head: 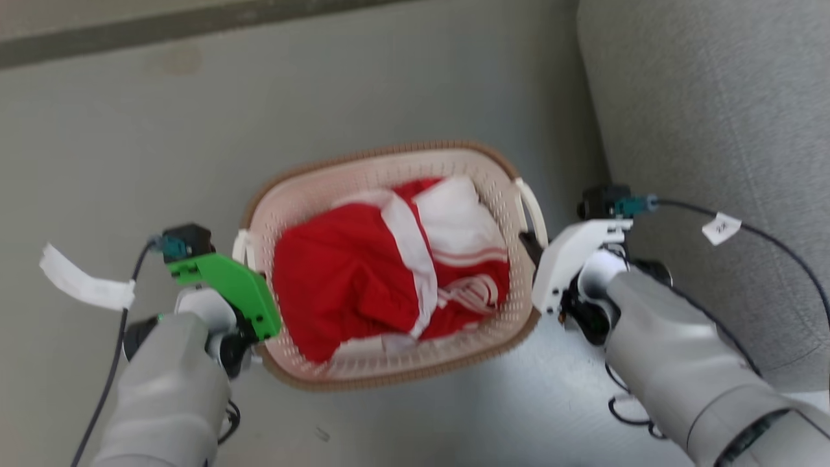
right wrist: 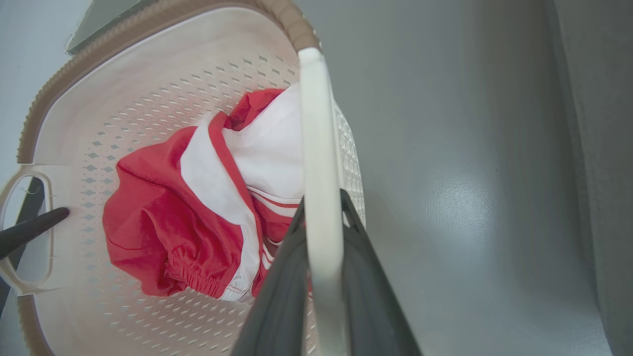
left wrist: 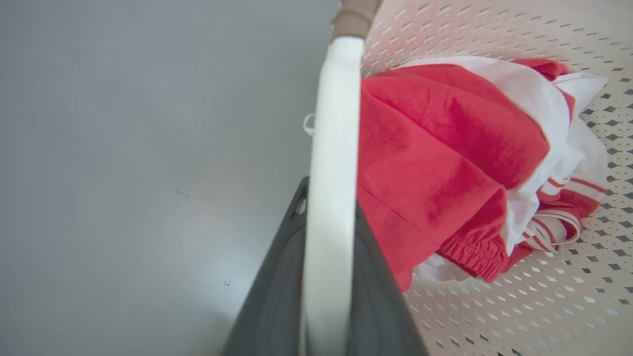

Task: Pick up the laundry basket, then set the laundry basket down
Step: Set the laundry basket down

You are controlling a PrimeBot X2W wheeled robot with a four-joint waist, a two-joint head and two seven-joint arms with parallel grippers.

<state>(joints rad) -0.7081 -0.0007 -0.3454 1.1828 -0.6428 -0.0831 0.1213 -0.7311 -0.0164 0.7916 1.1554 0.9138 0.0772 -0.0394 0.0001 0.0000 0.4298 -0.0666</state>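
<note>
The laundry basket (head: 415, 148), cream-white and perforated with a brown woven-look rim, sits in the middle of the head view. It holds red and white clothing (head: 350, 279). My left gripper (head: 254, 272), under a green housing, is shut on the basket's left loop handle (left wrist: 336, 123); its dark fingers (left wrist: 277, 287) flank the white loop. My right gripper (head: 530, 250), under a white housing, is shut on the right loop handle (right wrist: 316, 123), one finger (right wrist: 282, 296) on each side. I cannot tell whether the basket's bottom touches the floor.
A grey upholstered seat (head: 713, 130) rises close on the right, just beyond my right arm. Smooth grey floor (head: 162, 162) lies all round the basket. A dark strip (head: 194, 32) crosses the far edge. Tagged cables (head: 721, 227) trail from both wrists.
</note>
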